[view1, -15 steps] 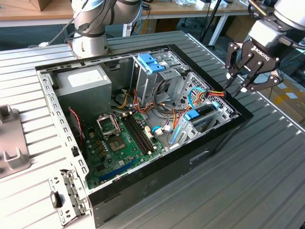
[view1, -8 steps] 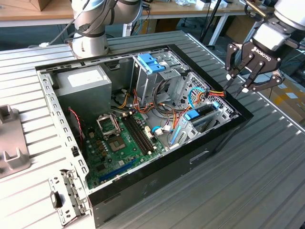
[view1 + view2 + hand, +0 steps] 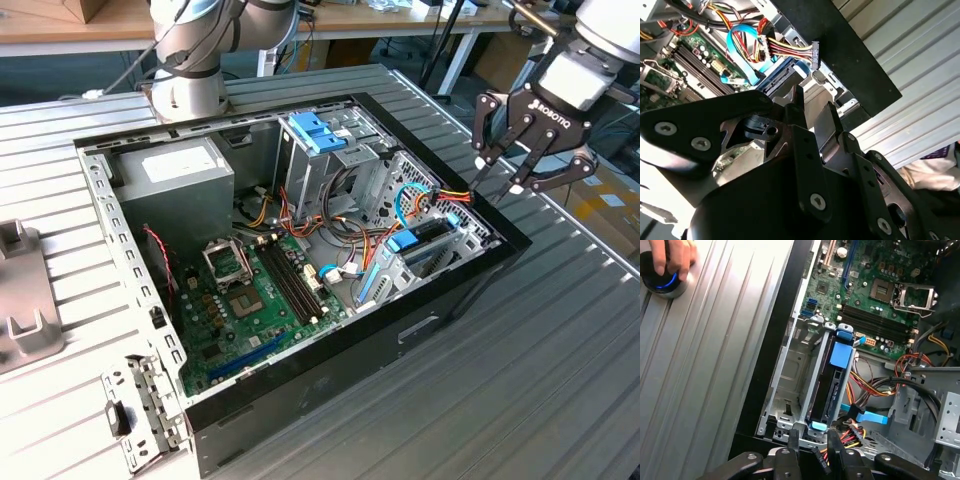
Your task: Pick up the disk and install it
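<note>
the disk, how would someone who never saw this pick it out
Find the open computer case on the ribbed table. In its drive cage near the gripper, the disk stands on edge: long, dark, blue-tabbed, beside an empty bay.

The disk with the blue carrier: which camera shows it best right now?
The first wrist view: the disk shows along its whole length, seated in the drive bay with an empty slot beside it. The exterior view shows it small and at an angle. The second wrist view shows a blue edge behind the claw.
</note>
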Available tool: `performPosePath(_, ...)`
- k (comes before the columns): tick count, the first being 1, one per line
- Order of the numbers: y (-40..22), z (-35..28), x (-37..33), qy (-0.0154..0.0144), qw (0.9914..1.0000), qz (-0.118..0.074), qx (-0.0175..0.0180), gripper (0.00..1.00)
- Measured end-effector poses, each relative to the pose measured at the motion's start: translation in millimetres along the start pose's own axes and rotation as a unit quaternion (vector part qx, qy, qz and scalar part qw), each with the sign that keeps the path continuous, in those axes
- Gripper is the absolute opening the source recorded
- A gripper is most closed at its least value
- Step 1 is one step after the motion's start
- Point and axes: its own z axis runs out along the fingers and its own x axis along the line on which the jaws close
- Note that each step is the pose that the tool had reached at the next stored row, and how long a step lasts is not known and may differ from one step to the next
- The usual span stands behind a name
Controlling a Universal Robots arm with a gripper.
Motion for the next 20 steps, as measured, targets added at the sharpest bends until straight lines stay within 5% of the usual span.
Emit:
performPosePath(8, -1.0, 0.2, 0.3, 0.0032, 0.99781, -0.066, -0.0045, 0.36)
performPosePath(12, -2.0, 0.5, 0.6, 0.0053, 0.99418, -0.107, -0.0073, 0.36)
performPosePath(20, -8.3, 4.4, 2.8, 0.0074, 0.98811, -0.153, -0.0104, 0.36)
